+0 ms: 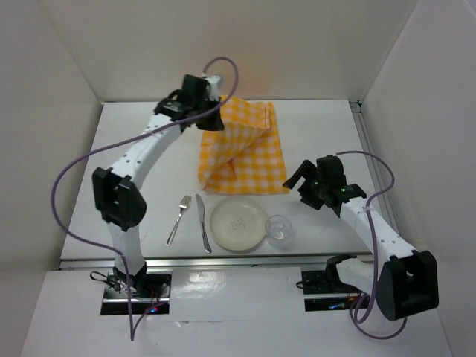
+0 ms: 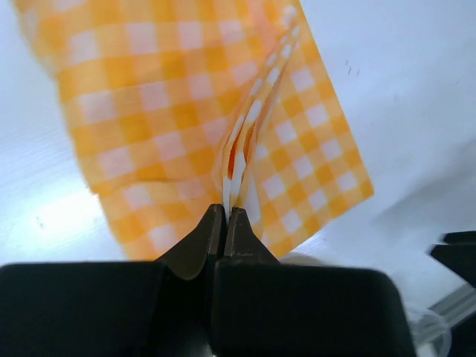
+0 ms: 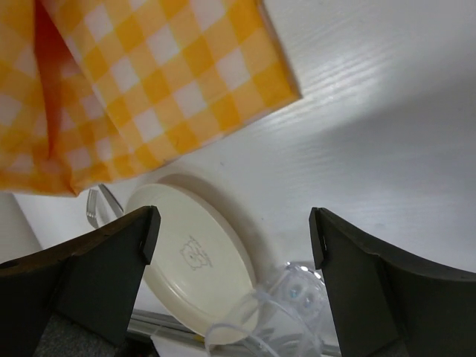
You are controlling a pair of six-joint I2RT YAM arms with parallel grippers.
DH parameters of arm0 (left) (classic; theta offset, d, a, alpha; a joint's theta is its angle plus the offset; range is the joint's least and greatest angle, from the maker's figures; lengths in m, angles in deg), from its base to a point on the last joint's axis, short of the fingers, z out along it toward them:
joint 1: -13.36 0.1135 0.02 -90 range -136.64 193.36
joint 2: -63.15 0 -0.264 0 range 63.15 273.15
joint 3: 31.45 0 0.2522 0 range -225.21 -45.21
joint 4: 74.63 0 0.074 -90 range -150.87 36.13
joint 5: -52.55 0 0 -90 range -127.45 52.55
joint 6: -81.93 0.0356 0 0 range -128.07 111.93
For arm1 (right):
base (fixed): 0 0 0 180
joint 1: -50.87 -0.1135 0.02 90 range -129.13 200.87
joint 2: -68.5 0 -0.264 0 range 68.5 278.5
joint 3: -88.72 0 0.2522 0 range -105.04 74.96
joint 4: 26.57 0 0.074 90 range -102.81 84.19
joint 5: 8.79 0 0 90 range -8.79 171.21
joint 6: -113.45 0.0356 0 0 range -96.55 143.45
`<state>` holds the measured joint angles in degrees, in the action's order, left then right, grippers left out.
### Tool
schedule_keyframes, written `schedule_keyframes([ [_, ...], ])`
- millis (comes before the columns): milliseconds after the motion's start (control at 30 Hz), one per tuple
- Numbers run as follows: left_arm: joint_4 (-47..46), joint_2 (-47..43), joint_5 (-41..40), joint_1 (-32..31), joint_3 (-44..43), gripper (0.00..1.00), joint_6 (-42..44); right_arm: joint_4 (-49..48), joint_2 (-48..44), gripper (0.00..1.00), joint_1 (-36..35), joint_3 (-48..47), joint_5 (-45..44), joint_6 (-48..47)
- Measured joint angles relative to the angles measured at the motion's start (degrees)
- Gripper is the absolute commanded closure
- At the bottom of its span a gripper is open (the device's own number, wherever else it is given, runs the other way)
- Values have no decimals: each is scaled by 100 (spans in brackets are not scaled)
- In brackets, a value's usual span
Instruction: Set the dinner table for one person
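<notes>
Left arm (image 1: 145,149) outstretched, fingers (image 2: 197,242) on cloth (image 2: 186,111)

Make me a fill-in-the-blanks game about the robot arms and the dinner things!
1. The left gripper is pinched shut on the yellow-and-white checked ____.
2. The right gripper hovers with its jaws ____.
3. On the table, the knife lies between the plate and the ____.

Missing words: cloth; open; fork.
</notes>
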<state>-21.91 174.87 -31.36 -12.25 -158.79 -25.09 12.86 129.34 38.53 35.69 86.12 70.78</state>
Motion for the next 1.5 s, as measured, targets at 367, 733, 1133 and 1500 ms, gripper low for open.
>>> schedule_keyframes([
  [367, -1539, -2225, 1379, 1458, 2717, 100, -1432, -1502, 1685, 7, 0, 269, 551, 498],
  [733, -1943, -2304, 1593, 1742, 3453, 100, -1821, -2752, 2592, 21, 0, 260, 629, 990],
  [1133, -2175, -2538, 1829, 2371, 3720, 100, -2096, -3086, 3692, 100, 0, -525, 114, 1025],
  [1500, -2363, -2221, 2632, 3644, 2389, 100, -2710, -2131, 3709, 100, 116, -3731, -614, -28],
])
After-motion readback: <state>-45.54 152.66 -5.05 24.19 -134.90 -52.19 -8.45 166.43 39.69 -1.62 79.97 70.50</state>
